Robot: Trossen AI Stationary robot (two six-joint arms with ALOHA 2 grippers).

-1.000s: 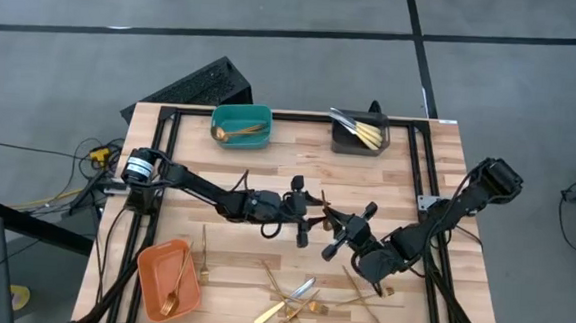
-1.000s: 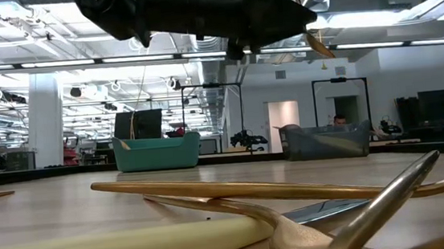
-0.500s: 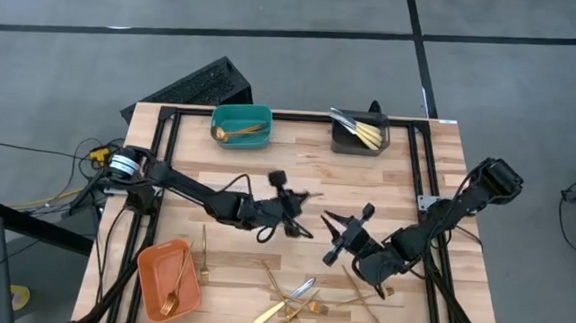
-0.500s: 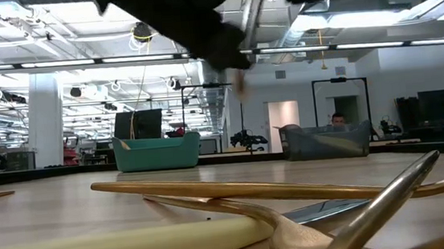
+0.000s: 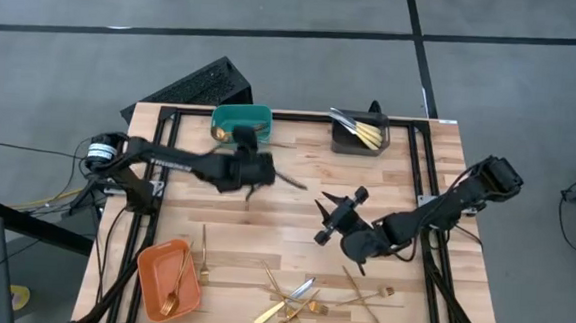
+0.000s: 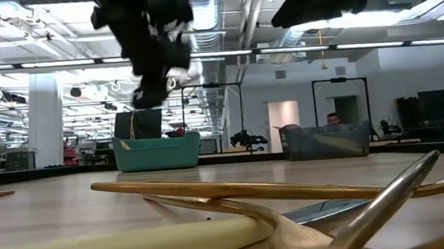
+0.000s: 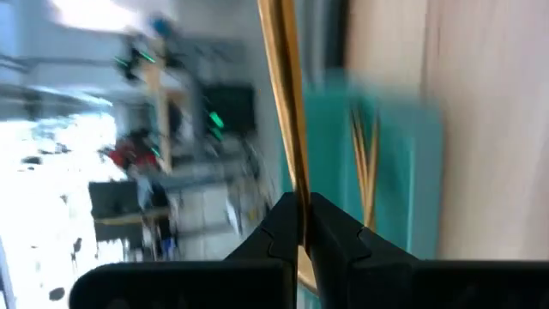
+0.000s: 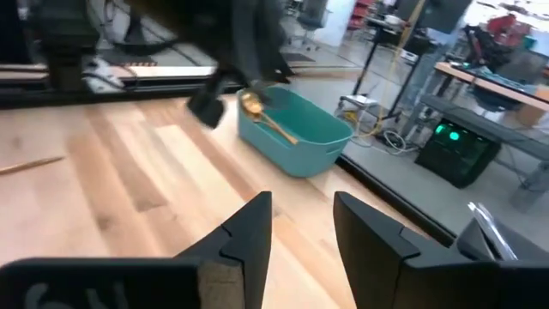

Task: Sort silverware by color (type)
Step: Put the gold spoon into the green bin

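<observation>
- Up near the far side of the tabletop (image 5: 292,252), the left hand (image 5: 267,170) is pressed together, pinching a slim gold utensil (image 7: 287,129) between its fingertips (image 7: 330,236); the left wrist view shows the gold shaft running straight out past the fingers.
- From above, the utensil's long axis runs away from the left hand toward the middle of the tabletop, its free end pointing toward the right arm; whether it is a fork, spoon or knife I cannot tell.
- Just beside the left hand stands the teal bin (image 5: 241,126), with gold pieces lying in it; the hand hangs at the bin's near edge, above the wood.
- Further right, the right hand (image 5: 333,216) hovers over the middle of the tabletop, fingers (image 8: 244,232) spread with nothing between them, facing the left hand.
- Open wood lies between the two hands and toward the far rail, giving clear room there.
- At the far edge on the right sits the grey bin (image 5: 360,136) holding several pieces with pale yellow handles.
- Along the near edge, a loose pile of silverware (image 5: 305,298) lies crossed at mixed angles, well apart from both hands; one more gold piece (image 5: 203,252) lies lengthwise beside the orange bin (image 5: 169,274), which holds a gold spoon.
- From the low view, a long gold handle (image 6: 236,189) lies across the foreground.
</observation>
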